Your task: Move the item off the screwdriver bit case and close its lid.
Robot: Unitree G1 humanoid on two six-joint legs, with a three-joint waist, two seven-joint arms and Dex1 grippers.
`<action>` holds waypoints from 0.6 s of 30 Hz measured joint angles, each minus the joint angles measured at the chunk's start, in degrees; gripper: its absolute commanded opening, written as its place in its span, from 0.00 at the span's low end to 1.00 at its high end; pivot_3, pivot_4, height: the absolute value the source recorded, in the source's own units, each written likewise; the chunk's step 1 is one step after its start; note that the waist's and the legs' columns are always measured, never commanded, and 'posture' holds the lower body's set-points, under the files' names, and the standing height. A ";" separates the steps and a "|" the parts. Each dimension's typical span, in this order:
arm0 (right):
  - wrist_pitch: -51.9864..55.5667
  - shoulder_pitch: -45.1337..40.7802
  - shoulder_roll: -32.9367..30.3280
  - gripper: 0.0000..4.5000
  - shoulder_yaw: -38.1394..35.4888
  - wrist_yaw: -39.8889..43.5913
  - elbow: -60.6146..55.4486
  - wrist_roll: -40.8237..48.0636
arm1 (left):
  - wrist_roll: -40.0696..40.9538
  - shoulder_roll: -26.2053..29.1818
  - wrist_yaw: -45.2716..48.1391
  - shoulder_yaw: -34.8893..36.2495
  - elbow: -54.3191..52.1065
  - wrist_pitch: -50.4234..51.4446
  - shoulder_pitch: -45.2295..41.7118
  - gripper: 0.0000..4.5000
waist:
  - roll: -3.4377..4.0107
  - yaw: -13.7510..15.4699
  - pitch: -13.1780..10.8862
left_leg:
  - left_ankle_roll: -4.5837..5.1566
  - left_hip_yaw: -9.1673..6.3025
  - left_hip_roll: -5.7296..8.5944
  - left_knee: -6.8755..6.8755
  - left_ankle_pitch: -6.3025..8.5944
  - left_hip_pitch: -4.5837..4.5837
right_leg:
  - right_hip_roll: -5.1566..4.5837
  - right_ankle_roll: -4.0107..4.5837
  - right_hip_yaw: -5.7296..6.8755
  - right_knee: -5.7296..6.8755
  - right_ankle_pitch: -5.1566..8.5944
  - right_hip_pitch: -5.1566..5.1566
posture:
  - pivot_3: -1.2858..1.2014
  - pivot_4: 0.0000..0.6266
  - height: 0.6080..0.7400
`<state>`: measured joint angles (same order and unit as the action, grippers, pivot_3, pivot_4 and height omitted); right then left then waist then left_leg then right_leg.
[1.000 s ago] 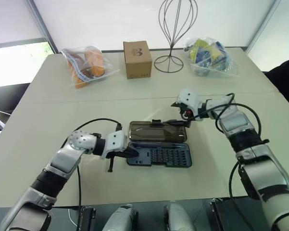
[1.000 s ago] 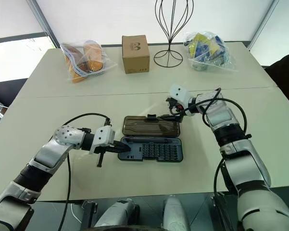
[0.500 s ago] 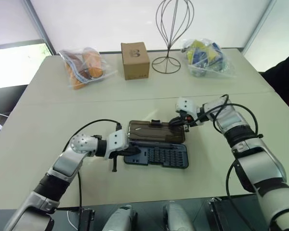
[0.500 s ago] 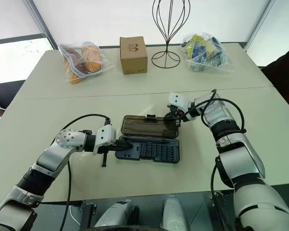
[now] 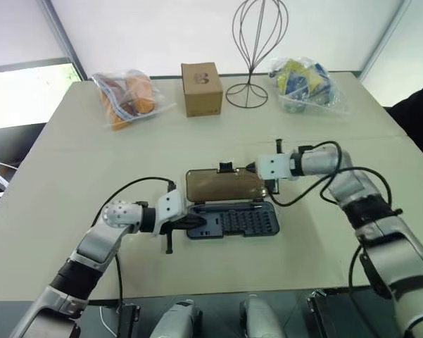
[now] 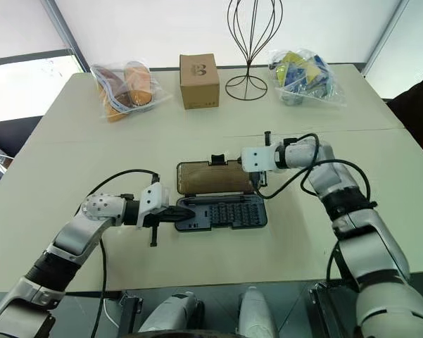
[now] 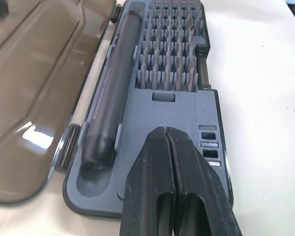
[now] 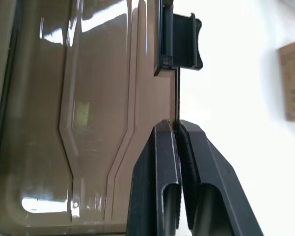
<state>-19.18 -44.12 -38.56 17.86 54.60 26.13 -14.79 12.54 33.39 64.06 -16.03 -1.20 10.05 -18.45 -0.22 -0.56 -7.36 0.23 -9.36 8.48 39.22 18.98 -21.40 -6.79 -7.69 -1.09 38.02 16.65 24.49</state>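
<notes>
Lid-closing is the step in hand: the screwdriver bit case point(image 6: 222, 213) lies open near the middle of the bench point(image 6: 70, 141), its tray of bits toward the near edge and the lid point(image 6: 212, 177) folded back on the far side, raised somewhat rather than flat, with its small black latch tab point(image 8: 179, 42) on the far long edge. Nothing foreign sits on the tray in these views, so the clearing part of the task looks done. The right end effector point(image 8: 176, 130) has its fingers pinched together on the lid's thin far edge, a little way from the tab toward the right end; gripping the free edge opposite the hinge gives it the most leverage to swing the cover over the bits. The left end effector point(image 7: 168, 142) is fully closed with nothing between its fingers, its tips bearing down on the flat left end of the tray beside the dark driver handle point(image 7: 113, 86), apparently to pin the light case so it cannot slide or tip while the lid is pulled. Whether the tips press hard or merely rest there is hard to tell. Along the far edge, well apart, stand a bag of orange items point(image 6: 127, 88), a cardboard box point(image 6: 199, 70), a wire stand point(image 6: 252, 42) and another bag point(image 6: 302, 74).
</notes>
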 measured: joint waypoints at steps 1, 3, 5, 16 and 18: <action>1.88 1.93 -0.59 0.02 -0.90 -0.64 -3.80 -0.02 | 0.21 -0.02 0.06 0.04 0.02 0.43 -0.07 0.00 | 0.00 0.03 0.00 | 0.00 0.00 0.00 0.00 0.00 -0.01 | -0.01 0.00 0.00 -0.01 0.00 0.00 | 0.52 0.24 1.00; 5.00 4.80 -1.07 0.02 -2.34 -1.83 -9.38 -0.07 | 0.81 -0.08 0.15 0.30 0.04 1.42 -0.07 0.00 | 0.01 -0.02 0.00 | 0.00 -0.01 0.00 -0.01 0.00 -0.01 | -0.01 0.00 0.00 -0.01 0.00 0.00 | 0.52 0.24 1.00; 7.21 6.68 -1.34 0.02 -2.98 -2.85 -13.76 -0.33 | 1.77 -0.25 0.16 0.95 0.05 2.85 0.02 0.00 | 0.02 -0.12 -0.01 | 0.00 0.00 -0.01 -0.01 0.00 -0.01 | -0.01 0.00 -0.01 -0.01 0.00 0.02 | 0.52 0.24 1.00; 13.94 10.97 -1.42 0.02 -3.16 -6.04 -25.20 -3.11 | 13.29 -2.69 -3.64 7.99 -4.75 18.52 1.90 0.00 | 0.02 -0.06 -0.04 | 0.00 -0.02 -0.03 -0.04 0.00 -0.09 | -0.01 0.00 -0.02 -0.02 0.00 0.09 | 0.52 0.24 1.00; 14.93 11.51 -1.41 0.02 -3.16 -6.44 -26.19 -3.12 | 20.16 -4.31 -6.34 13.07 -6.82 25.20 1.00 0.00 | 0.01 -0.05 -0.05 | 0.00 -0.03 -0.03 -0.03 0.00 -0.09 | -0.01 0.00 -0.02 -0.01 0.00 0.08 | 0.52 0.24 1.00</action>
<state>-4.25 -32.61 -39.97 14.70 48.16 -0.06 -17.91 32.70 29.08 57.72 -2.96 -8.01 35.25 -17.45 -0.21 -0.60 -7.41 0.23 -9.39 8.46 39.20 18.98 -21.49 -6.80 -7.69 -1.11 38.00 16.65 24.57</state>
